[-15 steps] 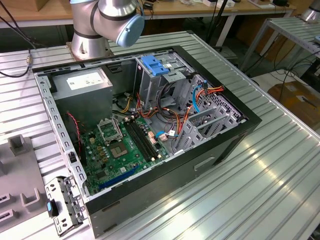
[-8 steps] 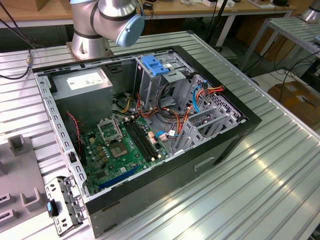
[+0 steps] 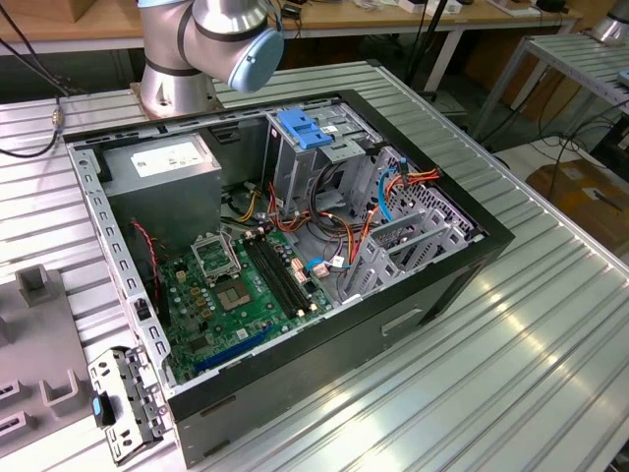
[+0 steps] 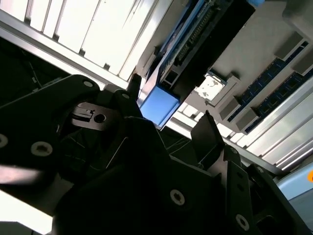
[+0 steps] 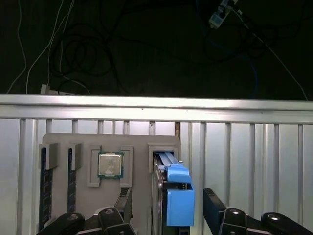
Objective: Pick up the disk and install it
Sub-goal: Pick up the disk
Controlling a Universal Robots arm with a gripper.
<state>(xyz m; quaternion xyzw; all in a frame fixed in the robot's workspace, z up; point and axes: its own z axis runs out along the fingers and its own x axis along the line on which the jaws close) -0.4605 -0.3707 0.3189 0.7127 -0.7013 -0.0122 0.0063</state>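
Grey tray [image 5: 142, 142] holds the disk [image 5: 178, 200] on edge in a slot, a chip [image 5: 110, 164] and memory sticks [image 5: 44, 181] in pockets beside it. The gripper [image 5: 167, 192] straddles the disk, fingers [image 5: 126, 201] spread, released.

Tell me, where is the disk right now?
In the first wrist view the disk stands on edge in a slot of the grey tray, next to the processor chip, between the fingers of the open end effector.

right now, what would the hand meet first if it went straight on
Likely the disk, standing on edge in the grey tray; the open hand is centred on it, though depth is unclear.
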